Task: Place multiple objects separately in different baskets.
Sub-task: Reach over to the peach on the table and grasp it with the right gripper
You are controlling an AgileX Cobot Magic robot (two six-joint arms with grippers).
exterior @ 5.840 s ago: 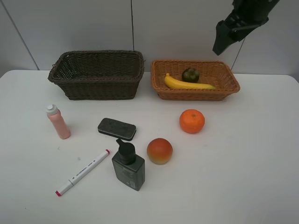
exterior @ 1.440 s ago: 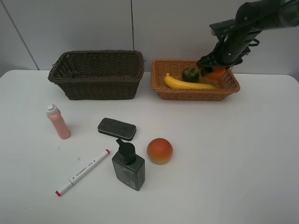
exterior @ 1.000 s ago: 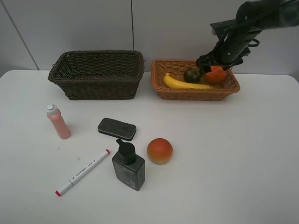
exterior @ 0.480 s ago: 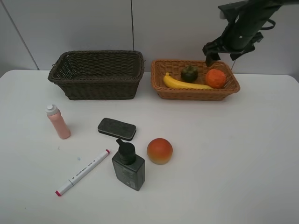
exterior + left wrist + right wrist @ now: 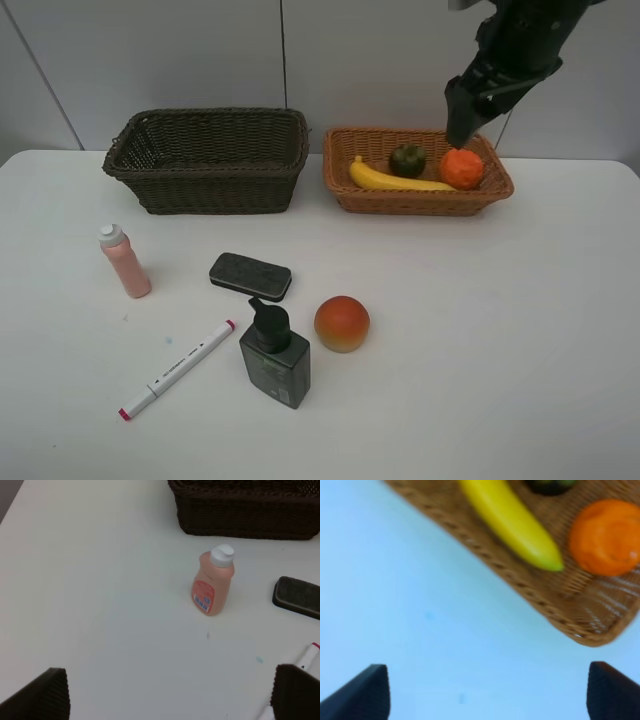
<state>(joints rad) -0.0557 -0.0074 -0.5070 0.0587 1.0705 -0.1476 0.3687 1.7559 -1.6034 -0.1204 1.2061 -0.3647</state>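
Behind everything, a pale grey wall of flat panels with thin dark seams. Below it, a smooth matt white worktop with rounded far corners and a few faint specks. At the back left, a deep rectangular dark basket of coarse dark-brown wicker with a thick braided rim. Just to its right and not touching, a shallower tan basket in a finer orange-tan weave with flared sides. Above that basket's far right end, the black right gripper, clear of the fruit, jaws spread wide and gripping nothing. Visible only in its own wrist view, the left gripper, ribbed dark fingertips far apart, nothing between them, over bare worktop on the left side. At front centre, a squarish pump bottle of dark translucent plastic, upright, with a black pump head. Along the tan basket's front wall, a smooth curved yellow banana. At front left, a slim white marker with a red tip, lying diagonally. Just behind the pump bottle, a flat dark grey eraser with rounded corners. Further left and well apart, an upright pink bottle with a white cap. Near the pump bottle's right, a round peach, red shading to yellow. In the tan basket's right end, a dimpled orange just beside the banana's tip. Behind the banana, a small dark round mangosteen.
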